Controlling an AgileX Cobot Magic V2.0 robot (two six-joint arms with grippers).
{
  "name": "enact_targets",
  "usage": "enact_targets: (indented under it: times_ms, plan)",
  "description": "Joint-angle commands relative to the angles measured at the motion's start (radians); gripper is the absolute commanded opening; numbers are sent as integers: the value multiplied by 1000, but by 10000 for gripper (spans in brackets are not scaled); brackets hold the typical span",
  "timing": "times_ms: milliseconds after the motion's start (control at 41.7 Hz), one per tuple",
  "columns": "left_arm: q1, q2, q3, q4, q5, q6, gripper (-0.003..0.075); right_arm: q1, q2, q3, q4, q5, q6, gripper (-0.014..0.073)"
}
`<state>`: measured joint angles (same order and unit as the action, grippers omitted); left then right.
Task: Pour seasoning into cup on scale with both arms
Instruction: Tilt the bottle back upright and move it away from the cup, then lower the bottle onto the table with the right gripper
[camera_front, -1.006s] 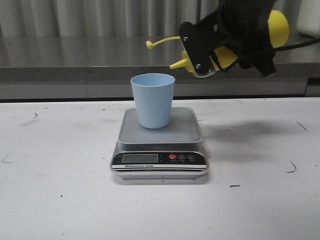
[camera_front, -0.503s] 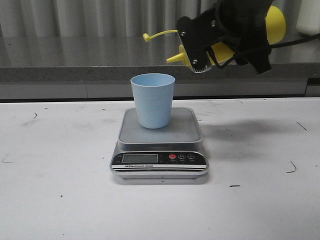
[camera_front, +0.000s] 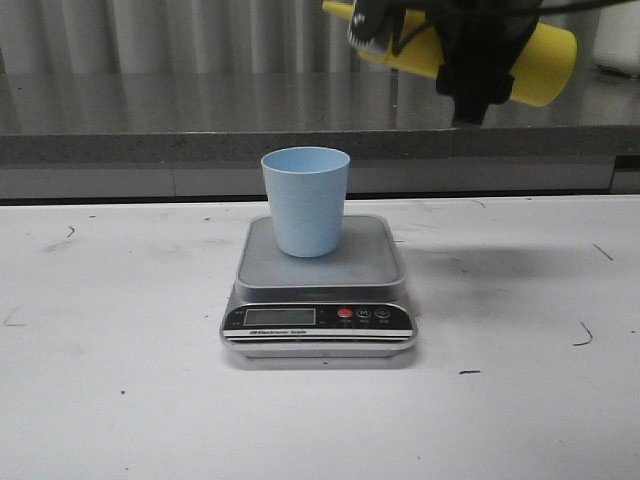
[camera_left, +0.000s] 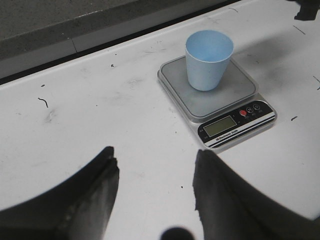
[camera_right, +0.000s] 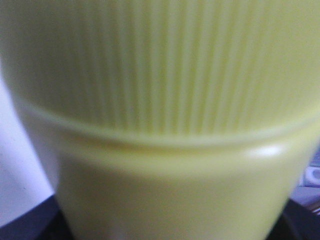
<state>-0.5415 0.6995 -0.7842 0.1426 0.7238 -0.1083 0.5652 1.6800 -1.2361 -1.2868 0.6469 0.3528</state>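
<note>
The light blue cup (camera_front: 306, 200) stands upright on the silver-grey scale (camera_front: 320, 262) at the table's middle; both also show in the left wrist view, the cup (camera_left: 209, 60) on the scale (camera_left: 216, 95). My right gripper (camera_front: 440, 25) is shut on the yellow seasoning bottle (camera_front: 540, 60), held nearly level high above and right of the cup, its nozzle end cut off by the frame's top. The bottle's ribbed cap (camera_right: 160, 65) fills the right wrist view. My left gripper (camera_left: 155, 165) is open and empty above bare table, near and left of the scale.
A grey counter ledge (camera_front: 200, 120) runs behind the white table (camera_front: 120, 380). A white object (camera_front: 618, 40) stands at the back right. The scale's black front panel (camera_front: 318, 318) with its red button faces the table's front.
My right gripper has risen with the bottle and tipped it from nozzle-down over the cup toward level. The nozzle and tethered tip cap have left the frame's top. The cup and scale have not moved.
</note>
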Motion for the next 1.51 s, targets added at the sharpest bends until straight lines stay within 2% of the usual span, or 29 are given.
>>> enact_targets:
  times_ms: [0,144,240,407,503,575,767,886,1078,1485]
  plan:
    - [-7,0,-27,-2,-68,-4,347,-47,-130,-38,56,-30,12,332]
    - [-7,0,-27,-2,-68,-4,347,-147,-203,-38,234,-67,-4,332]
    - [-7,0,-27,-2,-68,-4,347,-223,-227,-31,414,-72,-65,332]
    - [-7,0,-27,-2,-68,-4,347,-341,-236,8,750,-97,-316,332]
    - [-7,0,-27,-2,-68,-4,347,-398,-245,60,902,-204,-337,332]
    - [-7,0,-27,-2,-68,-4,347,-430,-263,133,994,-338,-336,332]
    - [-7,0,-27,-2,-68,-4,347,-443,-296,395,1015,-787,-336,332]
    - [-7,0,-27,-2,-68,-4,347,-444,-274,491,1027,-1018,-336,332]
    - [-7,0,-27,-2,-68,-4,347,-449,-190,522,1177,-1168,-338,332]
    - [-7,0,-27,-2,-68,-4,347,-495,26,522,1190,-1467,-338,333]
